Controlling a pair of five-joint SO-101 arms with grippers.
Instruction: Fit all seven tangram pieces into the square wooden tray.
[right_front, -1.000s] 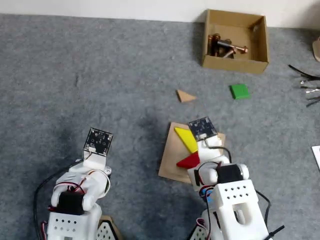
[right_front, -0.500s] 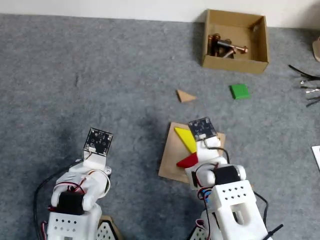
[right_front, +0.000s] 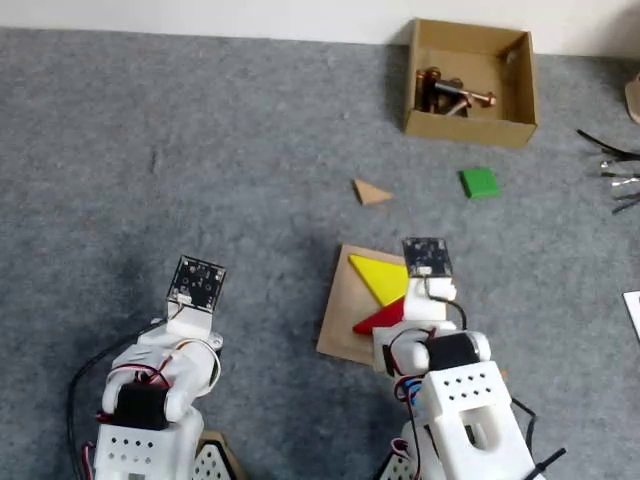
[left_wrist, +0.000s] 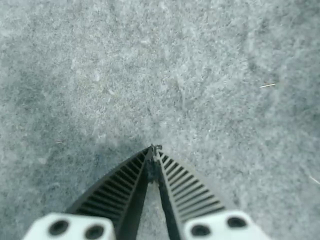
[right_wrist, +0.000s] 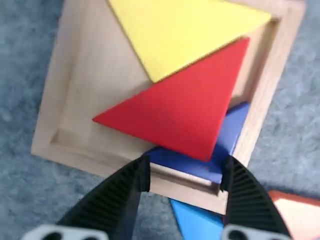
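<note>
Square wooden tray (right_front: 338, 322) is lying on the grey tabletop (right_front: 200, 150) toward the near edge, right of middle, directly in front of the right arm.

- The yellow triangle (right_wrist: 185, 30) is lying flat in the tray, taking up its far part.
- The red triangle (right_wrist: 175, 115) is sitting against one of the yellow one's short edges. It's partly covering a dark blue piece (right_wrist: 229, 142) that's filling the tray corner at the near rim.
- A lighter blue piece (right_wrist: 195, 220) is lying on the tabletop just outside that near rim, with an orange piece (right_wrist: 295, 215) beside it. Can't tell their shapes.

Right pincer (right_wrist: 185, 167) is hovering over the tray's near rim. Its jaws are spread and gripping nothing, straddling the dark blue piece and the red triangle's tip.

Left pincer (left_wrist: 154, 148) is pressed together, tips touching and empty, pointing down at bare tabletop. Left arm (right_front: 165, 370) is sitting at the near edge, left of middle, well apart from the tray.

Loose pieces farther out: a tan triangle (right_front: 371, 192) and a green square (right_front: 479, 182) are lying between the tray and the far edge, apart from each other.

A cardboard box (right_front: 468, 122) holding copper-coloured metal parts (right_front: 450, 95) is sitting at the far edge toward the far-right corner. Black cables (right_front: 612, 168) are trailing in from the right edge.
</note>
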